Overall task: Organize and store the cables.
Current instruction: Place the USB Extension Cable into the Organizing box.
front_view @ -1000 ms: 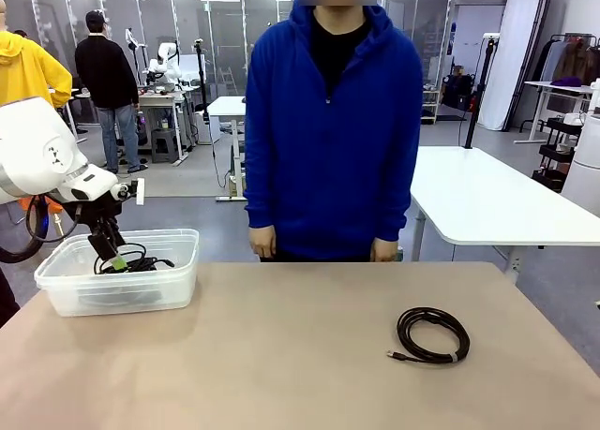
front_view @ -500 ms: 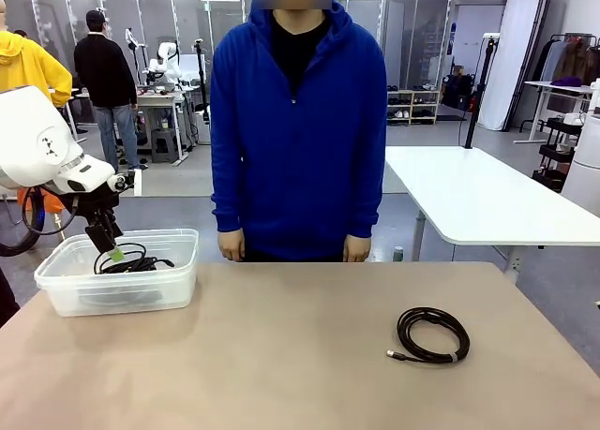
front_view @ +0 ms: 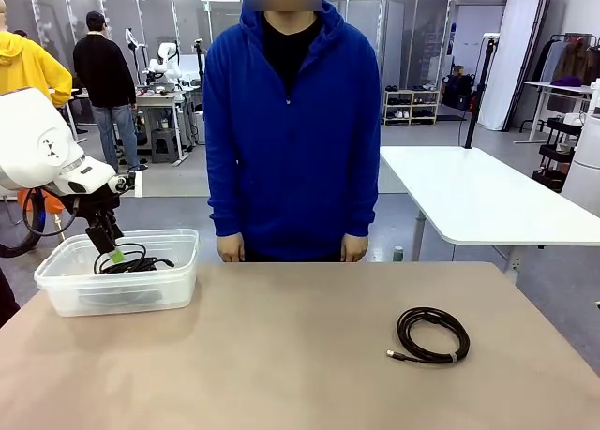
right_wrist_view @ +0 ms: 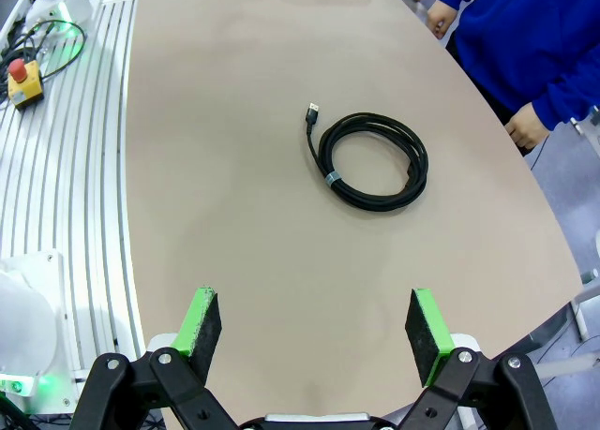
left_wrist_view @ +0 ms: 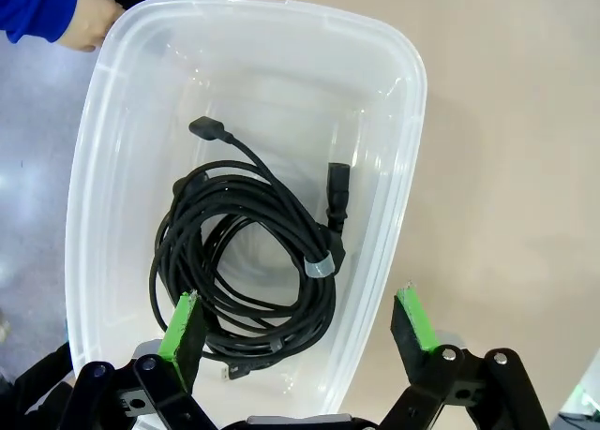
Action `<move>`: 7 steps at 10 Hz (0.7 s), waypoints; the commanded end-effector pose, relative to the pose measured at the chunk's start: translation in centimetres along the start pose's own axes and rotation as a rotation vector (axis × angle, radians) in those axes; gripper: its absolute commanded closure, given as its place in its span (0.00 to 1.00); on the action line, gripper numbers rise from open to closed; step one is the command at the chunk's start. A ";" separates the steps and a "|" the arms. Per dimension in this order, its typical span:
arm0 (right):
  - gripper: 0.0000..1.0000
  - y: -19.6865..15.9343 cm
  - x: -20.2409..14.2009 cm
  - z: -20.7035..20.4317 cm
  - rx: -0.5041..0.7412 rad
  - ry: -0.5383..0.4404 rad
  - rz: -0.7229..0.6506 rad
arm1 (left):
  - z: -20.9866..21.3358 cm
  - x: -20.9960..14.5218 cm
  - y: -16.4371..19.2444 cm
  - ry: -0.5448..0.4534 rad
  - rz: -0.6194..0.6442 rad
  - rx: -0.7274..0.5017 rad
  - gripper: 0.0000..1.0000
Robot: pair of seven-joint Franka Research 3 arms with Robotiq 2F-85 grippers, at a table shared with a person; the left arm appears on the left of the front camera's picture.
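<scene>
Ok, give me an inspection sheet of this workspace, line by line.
Surface: tan table, no spills or marks seen.
Job's things: one coiled cable lies inside the clear bin; a second coiled cable lies on the table's right side.
Clutter: nothing seen.
Grippers: left gripper above the bin, jaws open, empty; right gripper above the table, jaws open, empty.
Cables: both wound into loops, each banded.
Surroundings: person in blue stands at the far edge; white table behind.

We're scanning for print and nothing reads clearly: the small band (right_wrist_view: 330, 179) around the coiled cable (right_wrist_view: 418, 168) is too tiny for us to make out any lettering.
</scene>
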State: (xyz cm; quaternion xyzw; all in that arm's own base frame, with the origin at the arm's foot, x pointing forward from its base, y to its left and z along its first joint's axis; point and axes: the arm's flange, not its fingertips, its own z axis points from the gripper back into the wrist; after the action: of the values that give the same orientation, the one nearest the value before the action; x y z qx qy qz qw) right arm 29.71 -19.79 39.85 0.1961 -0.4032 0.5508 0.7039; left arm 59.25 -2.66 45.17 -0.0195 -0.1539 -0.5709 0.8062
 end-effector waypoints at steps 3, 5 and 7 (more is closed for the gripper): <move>0.00 -0.1 0.1 0.0 -0.003 -0.013 0.000 | 0.0 -0.2 0.1 0.000 -0.008 0.003 0.00; 0.00 -0.1 0.1 0.0 -0.003 -0.013 0.000 | 0.0 -0.2 0.1 0.000 -0.008 0.003 0.00; 0.00 0.8 0.9 1.1 -0.027 0.072 0.057 | 2.1 0.5 -0.6 -0.009 -0.033 0.036 0.00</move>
State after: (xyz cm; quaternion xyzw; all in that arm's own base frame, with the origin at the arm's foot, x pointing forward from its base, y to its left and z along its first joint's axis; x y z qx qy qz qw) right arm 29.59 -19.91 40.17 0.1874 -0.4004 0.5561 0.7038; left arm 59.16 -2.84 45.77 -0.0164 -0.1584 -0.5728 0.8041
